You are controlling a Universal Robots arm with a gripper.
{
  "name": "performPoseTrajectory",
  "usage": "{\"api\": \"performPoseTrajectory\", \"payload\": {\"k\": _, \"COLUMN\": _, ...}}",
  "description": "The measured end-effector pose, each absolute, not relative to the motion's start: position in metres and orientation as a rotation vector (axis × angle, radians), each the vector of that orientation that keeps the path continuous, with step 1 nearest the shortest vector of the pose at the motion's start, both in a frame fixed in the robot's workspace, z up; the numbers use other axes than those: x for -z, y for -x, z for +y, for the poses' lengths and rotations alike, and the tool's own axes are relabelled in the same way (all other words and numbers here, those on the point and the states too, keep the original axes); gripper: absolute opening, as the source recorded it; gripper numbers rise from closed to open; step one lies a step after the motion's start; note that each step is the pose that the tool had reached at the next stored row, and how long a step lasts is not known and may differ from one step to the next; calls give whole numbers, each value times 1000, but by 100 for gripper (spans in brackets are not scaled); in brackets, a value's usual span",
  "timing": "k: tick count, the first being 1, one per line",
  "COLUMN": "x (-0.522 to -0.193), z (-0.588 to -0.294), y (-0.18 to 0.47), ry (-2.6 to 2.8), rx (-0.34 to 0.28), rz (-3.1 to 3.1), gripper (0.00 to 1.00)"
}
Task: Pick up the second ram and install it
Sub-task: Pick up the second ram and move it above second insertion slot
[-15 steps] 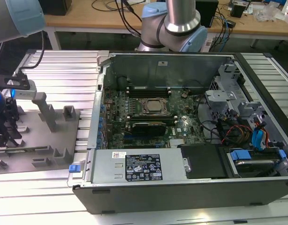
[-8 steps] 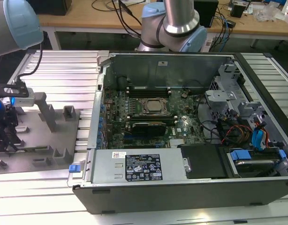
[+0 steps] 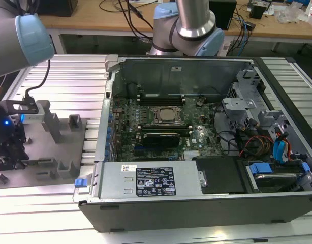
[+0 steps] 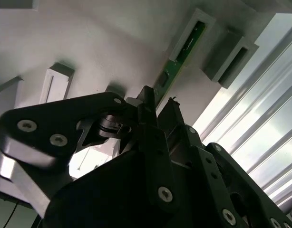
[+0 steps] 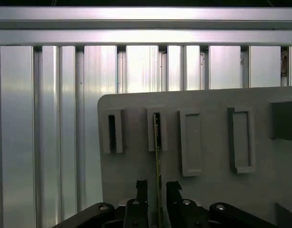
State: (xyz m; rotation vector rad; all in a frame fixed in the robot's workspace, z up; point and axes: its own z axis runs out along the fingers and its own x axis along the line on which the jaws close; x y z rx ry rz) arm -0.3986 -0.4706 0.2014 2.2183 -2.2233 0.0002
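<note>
At the exterior view's far left, the arm hangs over a grey holder plate (image 3: 49, 152) on the ribbed aluminium table (image 3: 69, 71). In the first wrist view the pincer (image 5: 157, 189) is spread. One finger stands on each side of the second ram (image 5: 158, 156) with a sliver of gap both ways, pinching nothing. The ram stands on edge with its far end in a slotted block of the plate. It looks light, stiff and thin, and likely brittle if twisted. Its flat long faces seem the safest hold. To the right lies the open computer case (image 3: 186, 76), where the power supply labels (image 3: 153, 181) carry print that is not legible.
</note>
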Motion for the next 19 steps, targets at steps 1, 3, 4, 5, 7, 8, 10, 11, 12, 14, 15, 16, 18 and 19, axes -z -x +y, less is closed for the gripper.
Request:
{"api": "performPoseTrajectory", "payload": {"k": 1, "x": -201, "z": -471, "y": 399, "ry": -2218, "rx": 0, "rz": -2223, "gripper": 30}}
{"api": "performPoseTrajectory", "payload": {"k": 3, "x": -201, "z": -471, "y": 398, "ry": -2218, "rx": 0, "rz": -2223, "gripper": 30}}
{"api": "performPoseTrajectory", "payload": {"k": 4, "x": -201, "z": -471, "y": 398, "ry": -2218, "rx": 0, "rz": -2223, "gripper": 29}}
{"api": "performPoseTrajectory", "payload": {"k": 5, "x": -201, "z": -471, "y": 398, "ry": -2218, "rx": 0, "rz": -2223, "gripper": 22}}
{"api": "performPoseTrajectory", "payload": {"k": 7, "x": -201, "z": -471, "y": 398, "ry": -2218, "rx": 0, "rz": -2223, "gripper": 14}}
{"api": "performPoseTrajectory", "payload": {"k": 8, "x": -201, "z": -471, "y": 398, "ry": -2218, "rx": 0, "rz": -2223, "gripper": 14}}
{"api": "performPoseTrajectory", "payload": {"k": 10, "x": -201, "z": -471, "y": 398, "ry": -2218, "rx": 0, "rz": -2223, "gripper": 14}}
{"api": "performPoseTrajectory", "payload": {"k": 11, "x": -201, "z": -471, "y": 398, "ry": -2218, "rx": 0, "rz": -2223, "gripper": 14}}
{"api": "performPoseTrajectory", "payload": {"k": 12, "x": -201, "z": -471, "y": 398, "ry": -2218, "rx": 0, "rz": -2223, "gripper": 14}}
{"api": "performPoseTrajectory", "payload": {"k": 14, "x": -201, "z": -471, "y": 397, "ry": -2218, "rx": 0, "rz": -2223, "gripper": 14}}
{"api": "performPoseTrajectory", "payload": {"k": 15, "x": -202, "z": -471, "y": 397, "ry": -2217, "rx": -2, "rz": -2222, "gripper": 14}}
{"api": "performPoseTrajectory", "payload": {"k": 16, "x": -202, "z": -471, "y": 397, "ry": -2217, "rx": -2, "rz": -2222, "gripper": 14}}
{"api": "performPoseTrajectory", "payload": {"k": 18, "x": -204, "z": -471, "y": 397, "ry": -2217, "rx": -3, "rz": -2222, "gripper": 14}}
{"api": "performPoseTrajectory", "payload": {"k": 19, "x": -206, "z": -471, "y": 397, "ry": -2217, "rx": -3, "rz": -2222, "gripper": 14}}
